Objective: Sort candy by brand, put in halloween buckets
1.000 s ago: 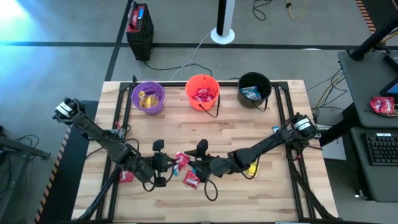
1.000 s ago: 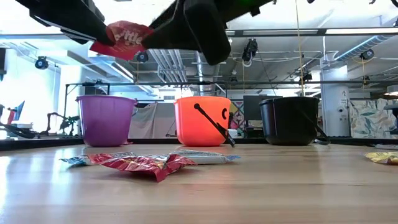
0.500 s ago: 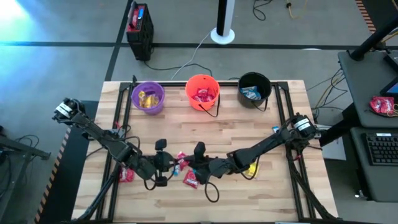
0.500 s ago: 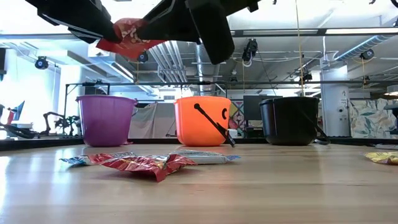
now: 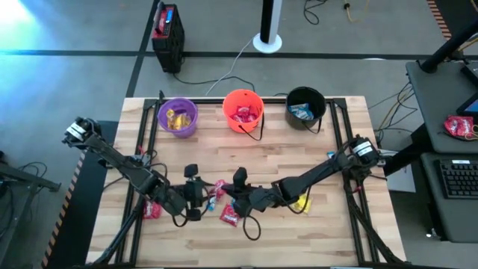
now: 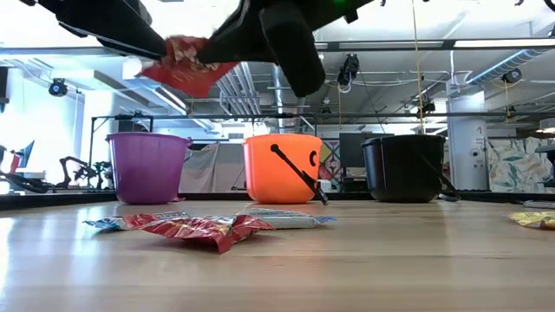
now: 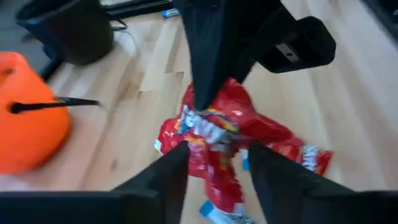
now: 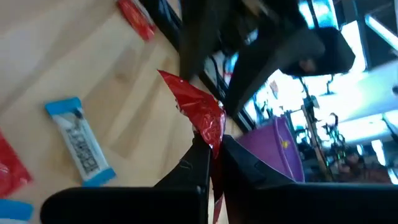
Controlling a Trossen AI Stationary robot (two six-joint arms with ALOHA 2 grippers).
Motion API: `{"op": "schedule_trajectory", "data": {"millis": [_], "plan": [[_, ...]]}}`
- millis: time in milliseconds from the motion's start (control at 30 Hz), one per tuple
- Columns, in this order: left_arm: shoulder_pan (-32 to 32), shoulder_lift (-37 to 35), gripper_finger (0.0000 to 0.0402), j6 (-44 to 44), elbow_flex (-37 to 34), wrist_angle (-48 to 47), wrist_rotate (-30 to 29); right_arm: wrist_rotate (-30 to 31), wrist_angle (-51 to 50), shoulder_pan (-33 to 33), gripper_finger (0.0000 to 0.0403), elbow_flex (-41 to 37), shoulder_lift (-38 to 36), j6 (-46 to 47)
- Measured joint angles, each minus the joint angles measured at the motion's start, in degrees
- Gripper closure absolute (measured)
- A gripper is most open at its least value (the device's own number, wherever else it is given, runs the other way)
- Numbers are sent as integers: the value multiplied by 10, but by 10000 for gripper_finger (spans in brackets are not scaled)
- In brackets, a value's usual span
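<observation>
Nearest me, low on the table [image 6: 364, 269], a red packet [image 6: 201, 229] lies flat with a blue-and-white packet [image 6: 286, 218] just behind it, and a yellow one [image 6: 531, 219] sits off at the right edge. Above them, the two arms meet over the front middle of the table. The right gripper [image 8: 212, 163] has its jaws clamped together on a red candy wrapper [image 8: 198, 116], holding it up in the air. The left gripper [image 7: 214, 163] faces it from the other side, jaws apart, with the same wrapper [image 7: 214, 127] hanging between its fingers [image 7: 166, 174] without being pinched. Farther back, three buckets stand in a row along the far edge: the purple bucket [image 5: 178, 116] with yellow packets inside, the orange bucket [image 5: 243, 110] holding red ones, and the black bucket [image 5: 305, 107] with blue-and-white ones.
</observation>
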Motion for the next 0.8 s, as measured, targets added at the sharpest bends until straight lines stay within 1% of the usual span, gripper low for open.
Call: {"op": "schedule_trajectory", "data": {"millis": [67, 133, 233, 333, 400, 467, 533, 567, 600, 700, 800], "plan": [[0, -3, 225, 14, 0, -13, -14, 14, -11, -7, 390, 0, -3, 7], [0, -8, 202, 24, 0, -34, -31, 46, -22, -16, 390, 0, -7, 7], [0, -20, 176, 27, 0, -76, -82, 102, -46, -37, 390, -1, -20, 4], [3, -40, 165, 21, 0, -127, -137, 147, -57, -78, 390, -2, -45, 4], [7, -54, 164, 12, 0, -156, -169, 152, -56, -117, 390, -2, -64, 22], [14, -66, 166, 0, 0, -183, -192, 146, -67, -161, 390, -2, -86, 62], [22, -77, 168, -14, 0, -206, -204, 124, -94, -211, 390, -2, -107, 121], [26, -80, 168, -20, -1, -215, -206, 99, -118, -237, 390, -2, -116, 160], [30, -82, 169, -24, -3, -219, -206, 65, -142, -263, 390, 1, -123, 203], [43, -82, 169, -32, -13, -222, -211, -65, -191, -342, 391, 5, -134, 337], [52, -73, 169, -45, -25, -222, -233, -182, -212, -405, 390, 6, -128, 423]]}}
